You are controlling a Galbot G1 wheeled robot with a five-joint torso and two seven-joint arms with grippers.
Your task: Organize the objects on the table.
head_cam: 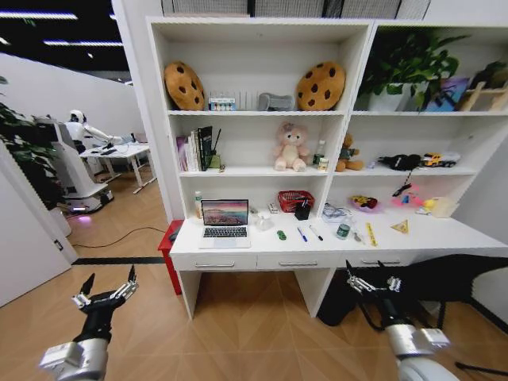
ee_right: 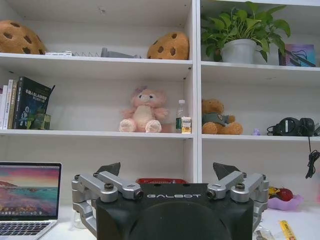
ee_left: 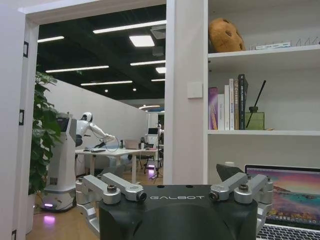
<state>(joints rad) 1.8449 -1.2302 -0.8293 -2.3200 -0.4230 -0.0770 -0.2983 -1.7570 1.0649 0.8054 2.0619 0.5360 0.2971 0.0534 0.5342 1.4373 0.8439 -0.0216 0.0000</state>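
Head view of a long white table (head_cam: 444, 238) set under a white shelf unit (head_cam: 262, 119), with the robot standing back from it over the wooden floor. An open silver laptop (head_cam: 225, 223) with a sunset picture on its screen stands at the table's left end; to its right lie a small green toy car (head_cam: 281, 235), a blue pen (head_cam: 302, 234) and a black pen (head_cam: 316, 232), all apart from one another. A red mesh basket (head_cam: 294, 200) sits behind them near the back wall. The left gripper (head_cam: 105, 290) is held level at the robot's left, in front of the table and higher than its top, fingers spread wide and holding nothing. The right gripper (head_cam: 371, 279) is held level at the right, likewise spread and empty. Both wrist views show the word "GALBOT" in pale letters on the black gripper housing. On the middle shelf stand upright books (head_cam: 195, 149), their spine lettering too small to read, and a pink plush toy (head_cam: 291, 147).
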